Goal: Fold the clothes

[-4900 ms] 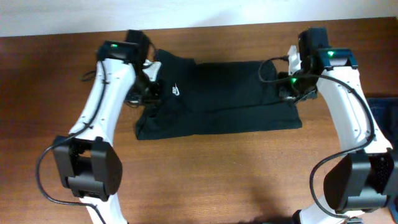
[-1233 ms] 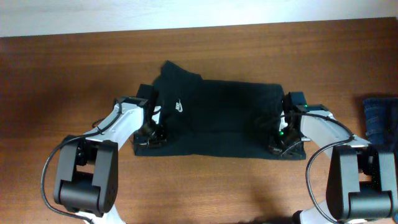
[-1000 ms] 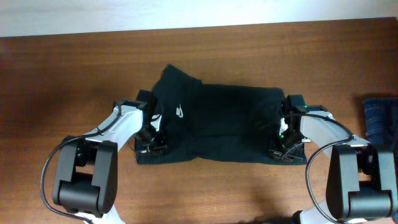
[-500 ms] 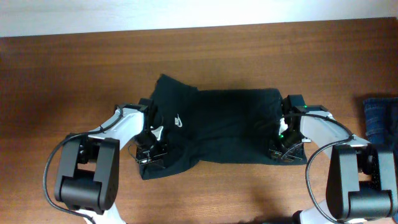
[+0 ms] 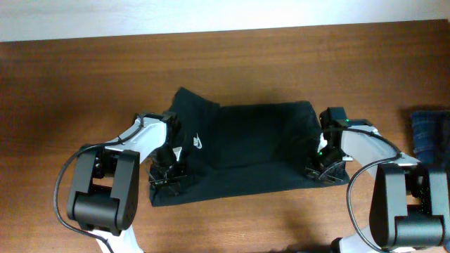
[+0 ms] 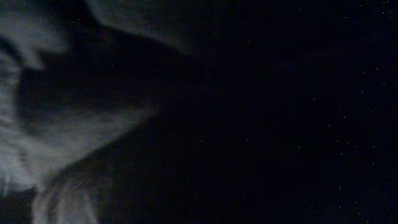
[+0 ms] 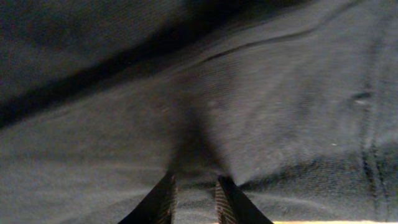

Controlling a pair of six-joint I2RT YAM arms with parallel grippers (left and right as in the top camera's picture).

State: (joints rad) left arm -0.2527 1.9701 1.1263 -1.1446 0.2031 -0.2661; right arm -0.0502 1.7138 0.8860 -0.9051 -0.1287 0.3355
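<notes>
L pincer (image 5: 169,177) closed on T-shirt (image 5: 246,144) corner, dragged it nearer vs earlier. R pincer (image 7: 194,182) moved nearer too; jaws slightly apart, fabric pucker ahead, grip unclear.

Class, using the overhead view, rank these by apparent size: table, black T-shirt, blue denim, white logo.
1. Table
2. T-shirt
3. Denim, judged only by the part showing; the frame edge cuts it off
4. Logo
</notes>
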